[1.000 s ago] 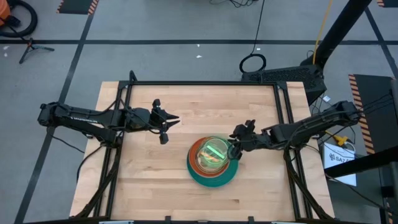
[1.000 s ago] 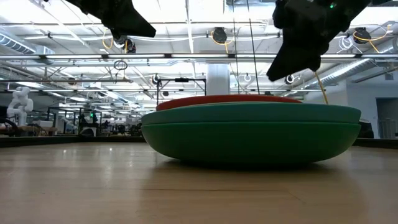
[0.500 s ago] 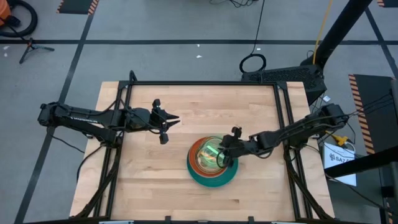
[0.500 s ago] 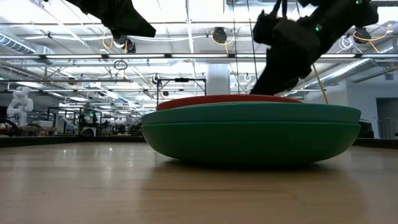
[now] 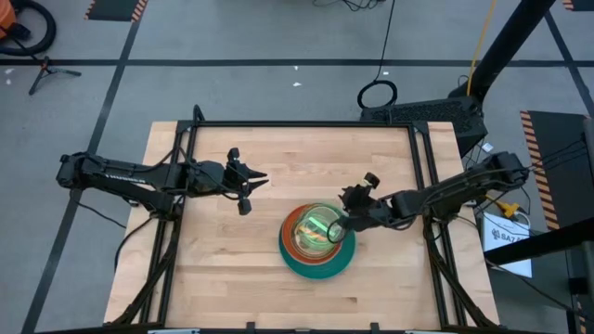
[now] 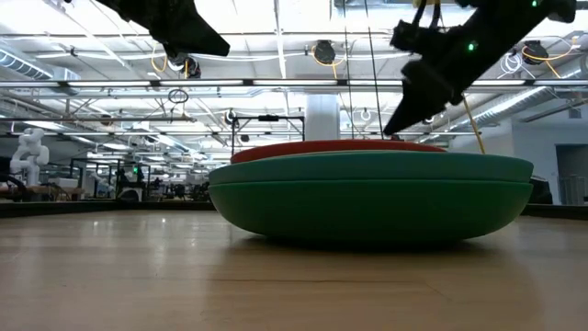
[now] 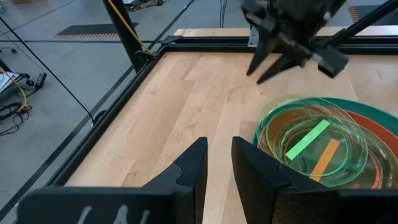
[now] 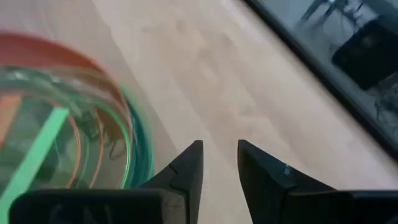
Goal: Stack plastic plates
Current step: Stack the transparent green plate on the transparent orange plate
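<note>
From my remote station I find the plastic plates (image 5: 316, 243) gathered into one nest on the wooden table (image 5: 213, 278), right of centre and toward the near edge. A teal plate (image 6: 367, 207) sits lowest, a red-orange one (image 7: 367, 168) lies inside it, and small translucent plates with a lime strip (image 7: 308, 138) sit on top. I see no other plate loose on the table in any view.

The right gripper (image 5: 345, 215) hangs above the right rim of the stack, pointing left toward it. Its fingers (image 8: 186, 171) stand a narrow gap apart and hold nothing; bare wood shows between them in the right wrist view. In the low view it appears clear above the stack, but I cannot tell from the high view whether its tips touch the upper rim.

The left gripper (image 5: 243, 188) hovers over bare table, well apart from the stack, which lies to its right and nearer the front edge. Its fingers (image 7: 189, 171) are likewise slightly parted and empty.

Governing relation: the stack lies directly left of and below the right gripper, which is much the nearer arm. The plates are round, so no long axis constrains the approach. In my judgement the stacking looks largely complete, and any remaining adjustment falls to the right arm.
</note>
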### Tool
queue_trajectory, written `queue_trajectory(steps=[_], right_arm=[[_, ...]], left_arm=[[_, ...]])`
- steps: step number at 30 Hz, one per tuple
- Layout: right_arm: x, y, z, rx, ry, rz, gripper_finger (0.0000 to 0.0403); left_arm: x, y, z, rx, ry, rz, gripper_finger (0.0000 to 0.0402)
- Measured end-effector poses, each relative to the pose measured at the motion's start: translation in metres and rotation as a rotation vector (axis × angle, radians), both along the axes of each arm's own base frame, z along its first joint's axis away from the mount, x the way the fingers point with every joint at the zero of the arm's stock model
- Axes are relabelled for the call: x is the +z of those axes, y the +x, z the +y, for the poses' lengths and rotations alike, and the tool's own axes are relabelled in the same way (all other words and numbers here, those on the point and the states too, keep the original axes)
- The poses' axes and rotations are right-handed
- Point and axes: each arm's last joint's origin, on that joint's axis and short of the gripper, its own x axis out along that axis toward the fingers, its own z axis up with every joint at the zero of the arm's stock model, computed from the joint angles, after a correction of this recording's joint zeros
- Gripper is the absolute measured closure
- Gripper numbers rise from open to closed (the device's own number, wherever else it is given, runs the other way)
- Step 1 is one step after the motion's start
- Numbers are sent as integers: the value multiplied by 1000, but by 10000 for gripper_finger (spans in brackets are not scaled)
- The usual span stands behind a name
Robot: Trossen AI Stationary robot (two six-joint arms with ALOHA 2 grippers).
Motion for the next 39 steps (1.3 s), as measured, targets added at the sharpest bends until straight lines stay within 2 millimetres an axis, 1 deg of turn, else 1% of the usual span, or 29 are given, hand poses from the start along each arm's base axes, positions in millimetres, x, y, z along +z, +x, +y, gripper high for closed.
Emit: queue_trajectory(steps=[4, 10, 19, 22, 27, 31, 34, 39], right_arm=[[-12, 3, 5, 13, 44, 36, 310], [-24, 9, 14, 51, 114, 52, 310], [-17, 17, 23, 130, 127, -34, 310], [-18, 17, 23, 140, 111, -26, 310], [-18, 14, 19, 76, 17, -9, 310], [-18, 13, 17, 48, 7, -15, 310], [-21, 14, 17, 43, 11, -11, 310], [-31, 18, 20, 67, 51, 20, 310]], left_arm=[[0, 0, 0, -1, 2, 0, 321], [0, 0, 0, -1, 2, 0, 321], [0, 0, 0, -1, 2, 0, 321], [0, 0, 0, -1, 2, 0, 321], [0, 0, 0, -1, 3, 0, 321], [0, 0, 0, -1, 3, 0, 321], [0, 0, 0, -1, 3, 0, 321], [0, 0, 0, -1, 3, 0, 321]])
